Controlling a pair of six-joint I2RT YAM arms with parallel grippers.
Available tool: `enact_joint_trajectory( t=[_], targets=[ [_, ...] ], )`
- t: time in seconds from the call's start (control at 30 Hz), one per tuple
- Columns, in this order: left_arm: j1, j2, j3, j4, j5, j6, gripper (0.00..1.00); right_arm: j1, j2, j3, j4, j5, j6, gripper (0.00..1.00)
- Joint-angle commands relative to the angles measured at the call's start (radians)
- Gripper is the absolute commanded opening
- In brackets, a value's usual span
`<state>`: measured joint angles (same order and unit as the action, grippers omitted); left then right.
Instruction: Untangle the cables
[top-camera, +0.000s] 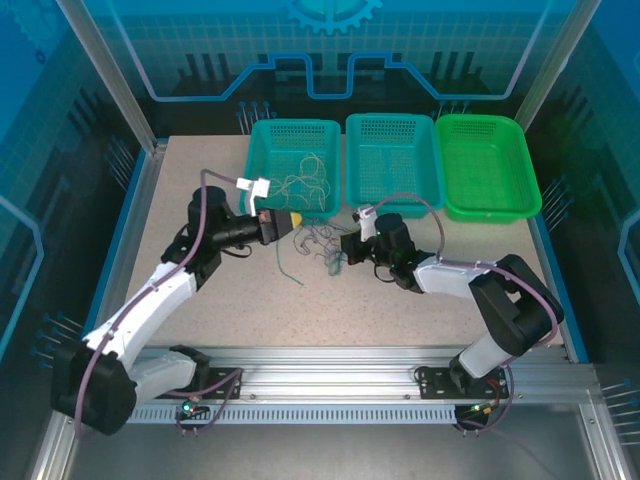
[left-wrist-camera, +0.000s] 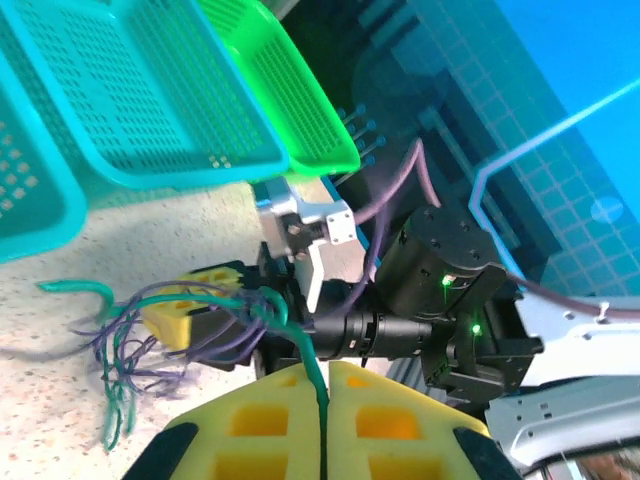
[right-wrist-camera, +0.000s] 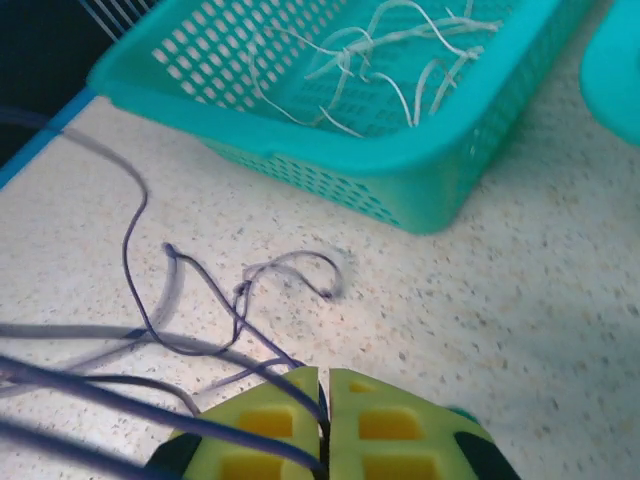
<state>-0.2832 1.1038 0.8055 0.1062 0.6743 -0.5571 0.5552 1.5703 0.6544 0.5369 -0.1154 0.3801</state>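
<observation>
Cables (top-camera: 322, 250) lie in a small tangle on the table (top-camera: 400, 310), between the left gripper (top-camera: 297, 222) and the right gripper (top-camera: 345, 250). They sit just in front of the leftmost teal basket (top-camera: 258, 165), which holds pale strands (top-camera: 305, 185).

From the left wrist, the left gripper (left-wrist-camera: 322, 400) is clamped on a green strand (left-wrist-camera: 312, 365), with purple loops (left-wrist-camera: 120, 345) trailing beside it.

From the right wrist, the right gripper (right-wrist-camera: 323, 400) is closed, pinching purple strands (right-wrist-camera: 178, 275). The pale strands (right-wrist-camera: 380, 50) rest inside the teal basket (right-wrist-camera: 400, 170).

left basket (top-camera: 256, 160): teal mesh
right basket (top-camera: 485, 172): bright green
cables (top-camera: 323, 252): purple, dark green, pale beige
bench (top-camera: 400, 310): speckled beige
left claw (left-wrist-camera: 322, 378): yellow
</observation>
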Motion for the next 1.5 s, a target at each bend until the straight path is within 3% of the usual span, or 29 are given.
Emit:
enact_joint_trajectory(
  t=[0.0, 0.1, 0.2, 0.37, 0.53, 0.73, 0.9, 0.93, 0.97, 1.03, 1.07, 1.13, 1.27, 1.37, 1.47],
  targets=[
    [0.079, -0.092, 0.006, 0.07, -0.004, -0.041, 0.0, -0.073, 0.006, -0.071, -0.016, 0.084, 0.117, 0.0],
    [0.128, -0.12, 0.005, 0.034, -0.029, -0.042, 0.0, -0.106, -0.031, -0.129, -0.021, 0.094, 0.137, 0.0],
    [0.181, -0.154, -0.01, -0.02, -0.093, -0.04, 0.0, -0.137, -0.099, -0.184, -0.089, 0.197, 0.179, 0.0],
    [0.274, -0.201, -0.034, -0.103, -0.142, -0.037, 0.0, -0.284, -0.278, -0.326, -0.191, 0.295, 0.327, 0.0],
    [0.282, -0.197, -0.061, -0.08, -0.129, -0.055, 0.0, -0.353, -0.469, -0.376, -0.354, 0.352, 0.345, 0.0],
    [0.275, -0.154, -0.092, 0.054, -0.029, -0.113, 0.0, -0.316, -0.561, -0.35, -0.382, 0.212, 0.242, 0.0],
    [0.216, -0.147, -0.074, 0.063, 0.013, -0.067, 0.0, -0.204, -0.529, -0.296, -0.468, 0.242, 0.175, 0.0],
    [0.21, -0.154, -0.07, 0.061, 0.012, -0.062, 0.0, -0.199, -0.524, -0.29, -0.492, 0.26, 0.181, 0.02],
    [0.209, -0.164, -0.064, 0.056, 0.013, -0.055, 0.0, -0.2, -0.523, -0.281, -0.539, 0.296, 0.206, 0.11],
    [0.208, -0.182, -0.039, 0.005, -0.003, -0.017, 0.0, -0.207, -0.55, -0.266, -0.614, 0.365, 0.243, 0.54],
    [0.208, -0.188, -0.022, -0.028, -0.004, 0.009, 0.0, -0.21, -0.582, -0.253, -0.631, 0.361, 0.226, 0.62],
    [0.206, -0.189, -0.001, -0.065, 0.008, 0.034, 0.0, -0.206, -0.659, -0.232, -0.601, 0.277, 0.122, 0.63],
    [0.166, -0.175, 0.015, -0.074, 0.037, 0.056, 0.0, -0.131, -0.739, -0.203, -0.37, -0.059, -0.147, 0.69],
    [0.109, -0.158, 0.03, -0.092, 0.028, 0.085, 0.0, -0.016, -0.64, -0.083, -0.346, -0.145, -0.314, 0.73],
    [0.07, -0.15, 0.039, -0.103, 0.012, 0.095, 0.0, 0.021, -0.471, 0.067, -0.351, -0.264, -0.359, 0.72]
  ],
)
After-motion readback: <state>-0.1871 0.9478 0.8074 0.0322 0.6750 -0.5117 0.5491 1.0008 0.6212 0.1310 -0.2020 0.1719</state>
